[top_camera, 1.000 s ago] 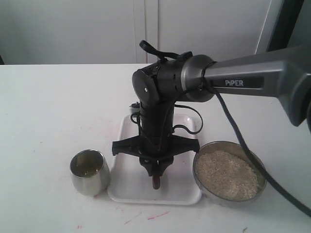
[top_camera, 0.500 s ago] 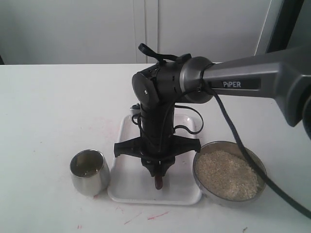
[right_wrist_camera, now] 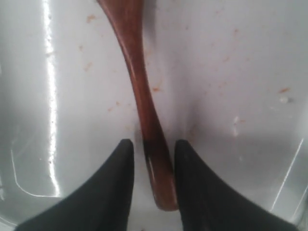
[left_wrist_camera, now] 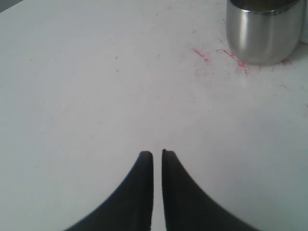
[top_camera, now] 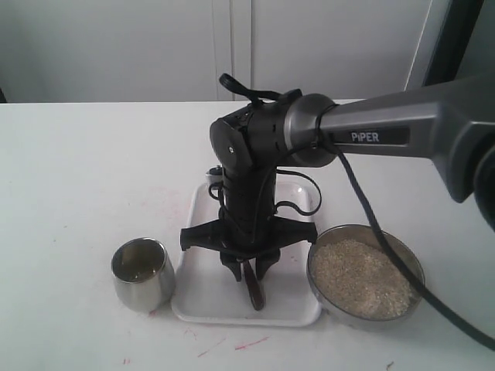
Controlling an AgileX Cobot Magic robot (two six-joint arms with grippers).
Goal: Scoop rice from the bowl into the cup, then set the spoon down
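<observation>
Right wrist view: right gripper (right_wrist_camera: 154,143) fingers parted, loosely straddling the spoon (right_wrist_camera: 139,96) handle; spoon lies flat on the white tray (right_wrist_camera: 240,72), mid-frame. Left gripper (left_wrist_camera: 157,153) pinched together, empty; cup (left_wrist_camera: 264,33) upper right.

Reddish-brown spoon (right_wrist_camera: 144,110), white tray (top_camera: 199,297), off-white rice (top_camera: 360,278), silvery cup (top_camera: 141,277), seemingly pink-smudged table (left_wrist_camera: 96,96).

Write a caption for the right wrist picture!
Right gripper, jaws open, straddling a dark reddish-brown wooden spoon on a flat white tray.
</observation>
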